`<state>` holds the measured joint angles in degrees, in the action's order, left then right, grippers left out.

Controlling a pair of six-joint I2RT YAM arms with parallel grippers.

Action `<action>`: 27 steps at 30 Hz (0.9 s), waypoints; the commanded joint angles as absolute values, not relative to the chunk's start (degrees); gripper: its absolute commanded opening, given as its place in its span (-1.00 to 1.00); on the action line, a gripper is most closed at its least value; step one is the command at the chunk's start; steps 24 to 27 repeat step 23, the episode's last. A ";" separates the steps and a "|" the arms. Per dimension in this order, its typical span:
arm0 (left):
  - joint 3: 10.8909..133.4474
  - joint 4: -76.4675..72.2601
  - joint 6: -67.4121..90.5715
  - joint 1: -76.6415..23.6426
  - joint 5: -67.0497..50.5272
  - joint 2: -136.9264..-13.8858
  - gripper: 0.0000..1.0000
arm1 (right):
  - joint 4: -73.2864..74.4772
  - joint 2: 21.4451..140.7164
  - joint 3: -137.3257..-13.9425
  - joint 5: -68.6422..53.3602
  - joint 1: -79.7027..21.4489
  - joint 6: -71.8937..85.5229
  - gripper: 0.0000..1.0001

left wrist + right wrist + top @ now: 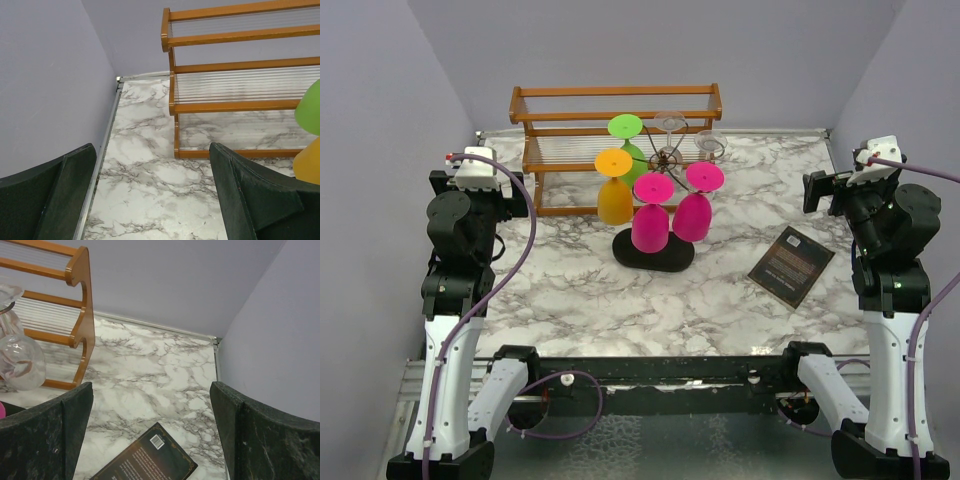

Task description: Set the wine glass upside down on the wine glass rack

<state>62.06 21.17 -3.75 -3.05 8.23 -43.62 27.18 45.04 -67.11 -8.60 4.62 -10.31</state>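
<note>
The wine glass rack (666,158), dark wire on a black oval base (653,256), stands mid-table. Several wine glasses hang upside down from it: green (626,132), orange (614,190), two magenta (651,215) and two clear (670,124). Every wine glass I see hangs there. My left gripper (470,162) is held back at the left edge, open and empty (152,150), with the green (310,107) and orange (310,162) bowls at its right. My right gripper (867,160) is held back at the right, open and empty (151,387), a clear glass (17,360) at its left.
An orange-brown wooden slatted shelf (617,115) stands behind the rack against the back wall. A dark book (791,265) lies on the marble table (570,300) at the right, just below my right fingers (150,457). Grey walls close in left, right and back.
</note>
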 commanded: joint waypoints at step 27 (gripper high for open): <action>62.11 20.69 -3.34 -3.08 6.86 -44.77 0.98 | 28.36 45.03 -66.10 -9.53 6.46 -10.68 0.99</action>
